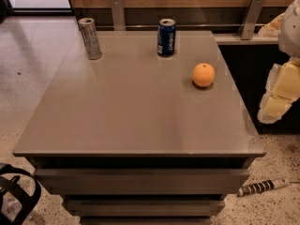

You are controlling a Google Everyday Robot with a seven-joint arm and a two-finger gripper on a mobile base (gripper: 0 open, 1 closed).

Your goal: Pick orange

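The orange point(203, 74) is a small round bright-orange fruit with a dark stem dimple on top. It sits on the right half of the grey table point(131, 111), a little in front of and to the right of the blue can. My gripper point(279, 95) is a pale cream-and-white shape at the right edge of the view, off the table's right side. It is well to the right of the orange, apart from it and holding nothing that I can see.
A blue soda can point(166, 37) stands at the table's back centre and a silver can point(89, 38) at the back left. A wooden wall with metal brackets runs behind. A black strap point(16, 191) lies on the floor at lower left and a striped cable point(260, 187) at lower right.
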